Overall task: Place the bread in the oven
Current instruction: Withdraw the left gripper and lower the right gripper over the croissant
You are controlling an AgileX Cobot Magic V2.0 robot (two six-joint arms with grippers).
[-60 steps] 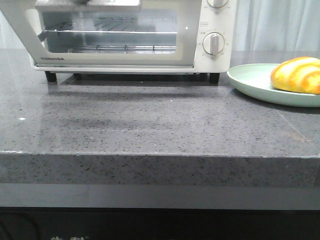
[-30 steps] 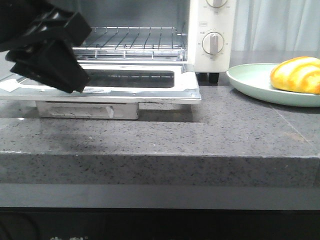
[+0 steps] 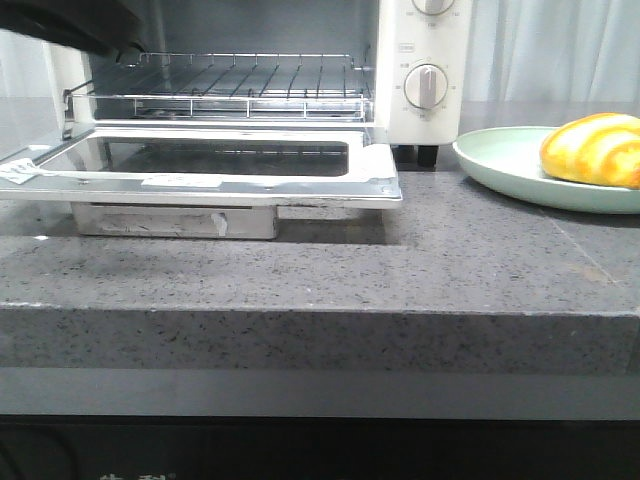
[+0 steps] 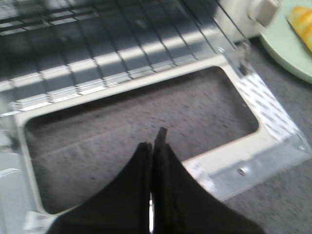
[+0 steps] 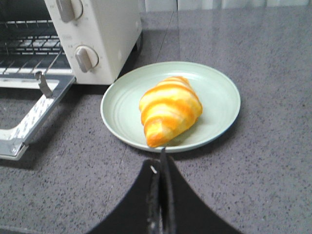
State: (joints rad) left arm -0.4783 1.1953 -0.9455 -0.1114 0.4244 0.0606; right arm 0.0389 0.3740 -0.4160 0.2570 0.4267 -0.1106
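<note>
The glossy golden croissant-shaped bread [image 5: 170,110] with orange ridges lies on a smooth pale green round plate [image 5: 220,97] on the speckled grey stone surface [image 3: 300,270] — just ahead of the right gripper [image 5: 159,168], jaws closed and empty. The left gripper [image 4: 153,144], jaws closed, hangs over the white metal oven [image 3: 415,60] and its open glass door [image 3: 215,170].

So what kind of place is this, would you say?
Probably a kitchen counter, or a mock-up of one: a toaster oven with its door down, bread on a green plate, all on a speckled grey stone worktop.
</note>
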